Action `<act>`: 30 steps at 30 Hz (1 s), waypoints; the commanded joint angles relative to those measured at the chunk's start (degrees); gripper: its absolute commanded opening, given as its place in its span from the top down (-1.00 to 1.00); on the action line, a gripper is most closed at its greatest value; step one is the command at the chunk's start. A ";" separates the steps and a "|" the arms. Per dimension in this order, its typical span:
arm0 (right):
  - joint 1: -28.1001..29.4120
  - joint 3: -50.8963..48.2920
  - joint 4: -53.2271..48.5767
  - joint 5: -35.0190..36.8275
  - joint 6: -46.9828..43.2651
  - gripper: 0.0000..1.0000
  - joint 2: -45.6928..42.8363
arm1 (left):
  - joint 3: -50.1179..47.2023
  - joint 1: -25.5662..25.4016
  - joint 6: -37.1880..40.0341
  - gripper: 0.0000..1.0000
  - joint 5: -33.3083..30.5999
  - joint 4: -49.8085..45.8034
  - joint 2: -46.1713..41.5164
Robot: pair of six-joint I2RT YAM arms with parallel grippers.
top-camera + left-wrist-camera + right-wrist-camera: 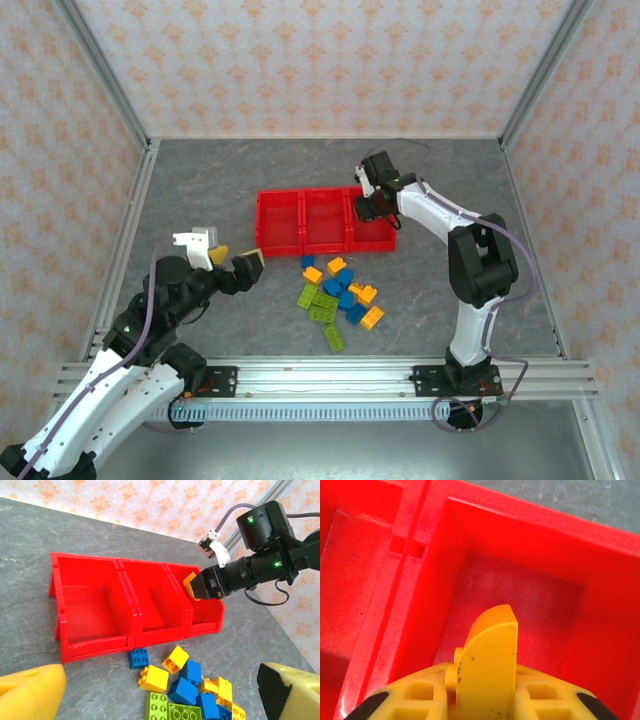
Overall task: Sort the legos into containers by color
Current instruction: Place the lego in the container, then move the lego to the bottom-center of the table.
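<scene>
Three joined red bins form one tray on the grey table. My right gripper hangs over the rightmost bin, shut on a curved orange-yellow brick. The left wrist view shows that brick poking from the right gripper just above the bin's rim. The loose legos, lime green, blue and orange-yellow, lie in a pile in front of the tray. My left gripper is open and empty, left of the pile and above the table.
The left and middle bins look empty in the left wrist view. Metal frame posts and patterned walls enclose the table. A rail runs along the near edge.
</scene>
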 commanded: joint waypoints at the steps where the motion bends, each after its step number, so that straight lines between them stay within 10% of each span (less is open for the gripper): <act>1: 0.12 -0.52 -0.46 0.79 0.67 0.43 -3.39 | -0.99 -0.43 1.60 -0.98 2.48 1.93 -1.81; 19: 0.13 -1.12 -1.01 -0.07 2.05 0.24 -6.83 | -1.91 -0.42 1.77 -0.98 1.14 2.72 -4.44; 30: 1.13 -10.19 -2.54 -1.86 18.67 -0.05 -24.84 | -3.02 -0.40 3.24 -0.99 3.04 4.82 -3.86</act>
